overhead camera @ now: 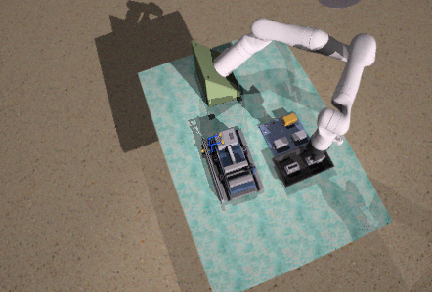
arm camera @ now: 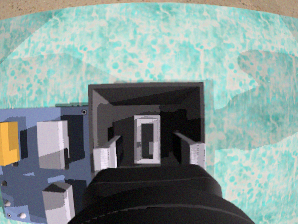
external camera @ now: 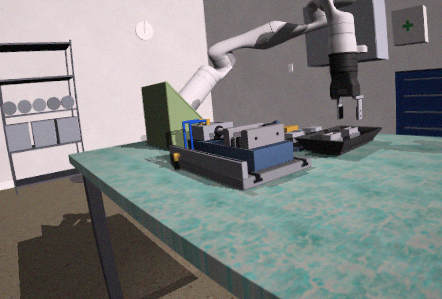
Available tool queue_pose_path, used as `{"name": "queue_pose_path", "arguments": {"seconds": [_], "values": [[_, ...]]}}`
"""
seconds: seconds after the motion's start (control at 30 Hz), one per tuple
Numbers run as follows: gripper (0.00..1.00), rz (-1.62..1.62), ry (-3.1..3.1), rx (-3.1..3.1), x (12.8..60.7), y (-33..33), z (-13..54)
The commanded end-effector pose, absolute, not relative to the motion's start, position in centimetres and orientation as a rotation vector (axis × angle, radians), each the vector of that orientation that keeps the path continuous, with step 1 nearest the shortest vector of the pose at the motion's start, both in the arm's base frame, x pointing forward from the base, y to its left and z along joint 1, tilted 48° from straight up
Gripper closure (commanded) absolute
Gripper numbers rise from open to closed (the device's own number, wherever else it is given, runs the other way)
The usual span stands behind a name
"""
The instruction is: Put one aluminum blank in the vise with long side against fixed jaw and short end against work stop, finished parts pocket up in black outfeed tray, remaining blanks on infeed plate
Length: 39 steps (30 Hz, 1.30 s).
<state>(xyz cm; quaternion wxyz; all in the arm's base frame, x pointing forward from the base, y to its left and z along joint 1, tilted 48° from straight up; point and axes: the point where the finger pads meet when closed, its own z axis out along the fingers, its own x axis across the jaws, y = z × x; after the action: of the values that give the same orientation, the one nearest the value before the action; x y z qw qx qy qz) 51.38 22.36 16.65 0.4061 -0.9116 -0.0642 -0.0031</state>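
My gripper [external camera: 349, 112] is open and empty, hanging a short way above the black outfeed tray. In the wrist view the fingers straddle a pocketed finished part [arm camera: 147, 139] that lies flat in the tray below them, pocket up. Another pocketed part [overhead camera: 292, 167] lies at the tray's other end [overhead camera: 302, 165]. The blue infeed plate [overhead camera: 284, 135] holds two gray blanks [overhead camera: 280, 144] [overhead camera: 299, 136] and a yellow brass blank [overhead camera: 290, 119]. The vise [overhead camera: 232, 163] stands left of the plate; I cannot tell what lies between its jaws.
A green wedge-shaped block [overhead camera: 212, 75] stands behind the vise by the arm's base. Blue hoses [external camera: 190, 132] rise at the vise's far end. The table's front edge [external camera: 165, 227] is near in the exterior view.
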Motion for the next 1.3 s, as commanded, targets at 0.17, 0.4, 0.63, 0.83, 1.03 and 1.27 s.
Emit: {"name": "queue_pose_path", "arguments": {"seconds": [0.17,0.4,0.63,0.83,1.03,1.27], "values": [[0.0,-0.016,-0.152,-2.3,51.8,19.0,19.7],[0.0,-0.016,-0.152,-2.3,52.0,16.3,22.2],[0.0,-0.016,-0.153,-2.3,52.0,15.0,23.4],[0.0,-0.015,-0.153,-2.3,52.1,14.4,24.0],[1.0,-0.013,-0.149,-2.299,52.0,14.3,24.0],[1.0,-0.013,-0.149,-2.299,52.0,14.3,24.0]]}}
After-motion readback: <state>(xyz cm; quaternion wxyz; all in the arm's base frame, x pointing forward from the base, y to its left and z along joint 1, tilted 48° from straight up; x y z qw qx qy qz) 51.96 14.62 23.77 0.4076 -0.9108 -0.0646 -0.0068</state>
